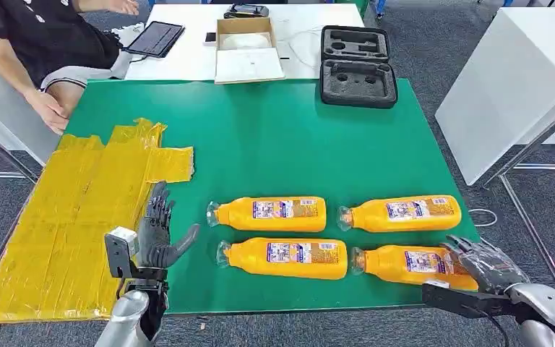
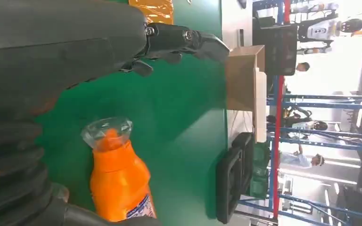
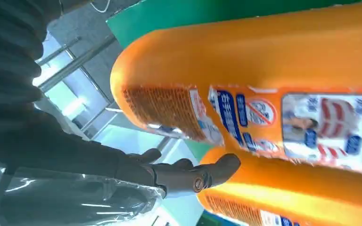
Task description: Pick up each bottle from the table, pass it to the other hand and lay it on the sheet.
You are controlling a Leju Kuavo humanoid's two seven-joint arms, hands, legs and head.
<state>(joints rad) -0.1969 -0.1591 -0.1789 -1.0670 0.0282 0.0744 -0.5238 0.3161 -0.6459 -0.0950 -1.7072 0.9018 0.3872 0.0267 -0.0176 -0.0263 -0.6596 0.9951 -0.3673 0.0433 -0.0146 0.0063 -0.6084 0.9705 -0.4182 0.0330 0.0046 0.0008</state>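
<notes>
**Right robot hand on the near-right bottle, left robot hand empty by the sheet**

Right robot hand (image 1: 485, 263) lies over the base end of the near-right bottle (image 1: 405, 264), fingers spread across its label end; it is not gripping the bottle. In the right wrist view the dark fingers (image 3: 188, 175) sit just beside the orange bottle wall (image 3: 245, 61), with a second orange bottle below them.

Left robot hand (image 1: 160, 230) is raised over the green bench (image 1: 274, 137) with fingers apart and nothing in it, just beside the near right edge of the yellow sheet (image 1: 79, 217). Its wrist view shows a clear-capped orange bottle (image 2: 118, 179) lying on the green surface close to the hand.

Four orange bottles lie on their sides on the bench in two rows, clear caps pointing toward the sheet: the far-left bottle (image 1: 271, 213), the far-right bottle (image 1: 401, 212), the near-left bottle (image 1: 285, 258) and the near-right one. None is on the sheet.

The sheet, crinkled and yellow, covers the left part of the bench. At the far edge sits an open black foam case (image 1: 358, 66). Beyond, on a white table, are an open cardboard box (image 1: 247, 49) and a tablet (image 1: 155, 37). A seated person (image 1: 40, 50) is at the far left, one hand near the bench corner.
</notes>
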